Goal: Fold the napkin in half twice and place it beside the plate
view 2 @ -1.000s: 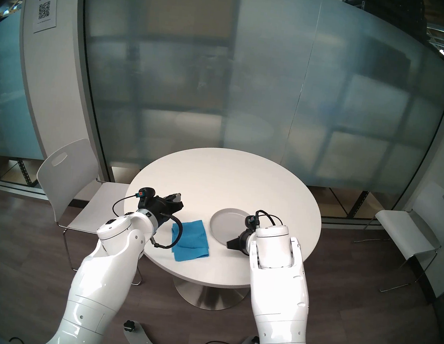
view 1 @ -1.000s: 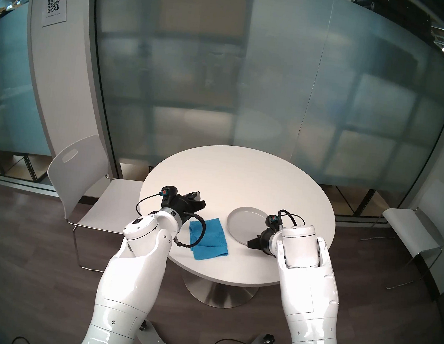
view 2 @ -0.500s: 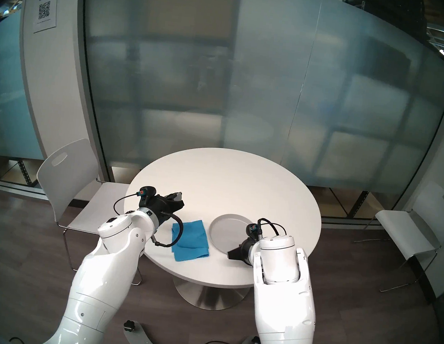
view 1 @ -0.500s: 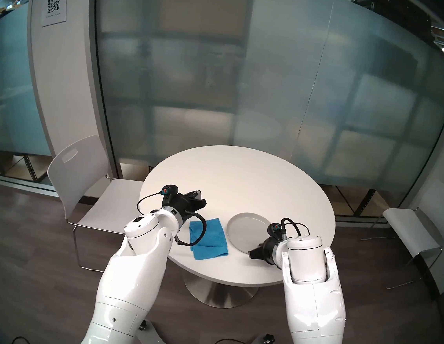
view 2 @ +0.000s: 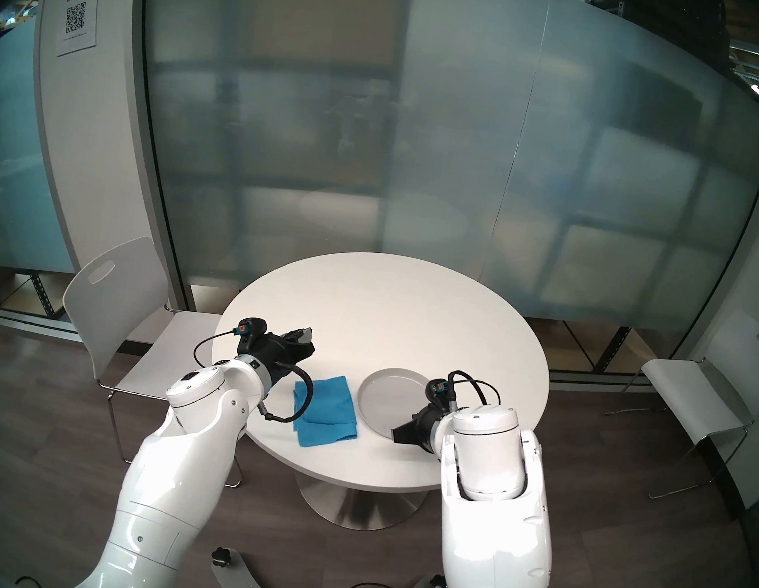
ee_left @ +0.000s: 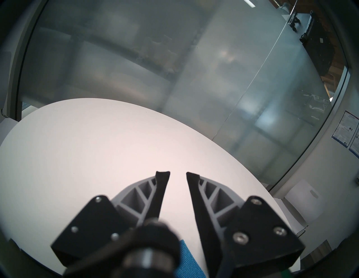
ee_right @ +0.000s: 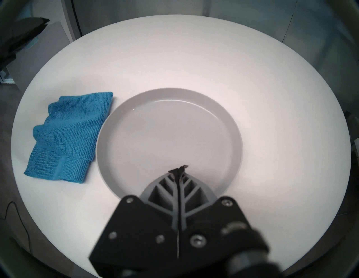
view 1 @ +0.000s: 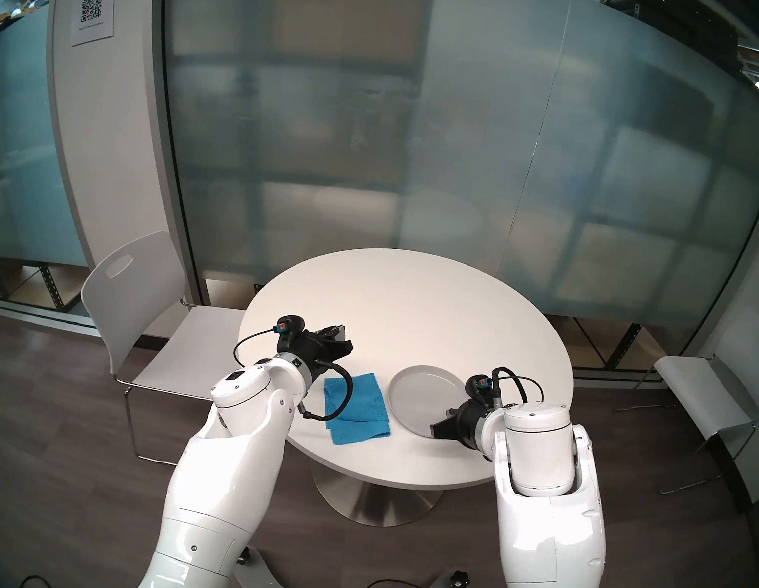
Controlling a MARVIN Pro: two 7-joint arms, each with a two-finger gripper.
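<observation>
Back and up comes the right arm, drawing away from the plate [ee_right: 169,135] toward the table's near edge, while the left arm has not budged. Folded napkin [ee_right: 68,135] lies flat on the round white table [ee_right: 174,58], just beside the plate's left rim. Right gripper [ee_right: 179,169] angles down over the plate's near edge, jaws pressed together, holding nothing. Left gripper [ee_left: 172,174] points nearly level across the table, fingers parted, empty.

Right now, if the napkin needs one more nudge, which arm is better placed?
Probably left: the left gripper is open just beyond the napkin; the right gripper is shut over the plate.
</observation>
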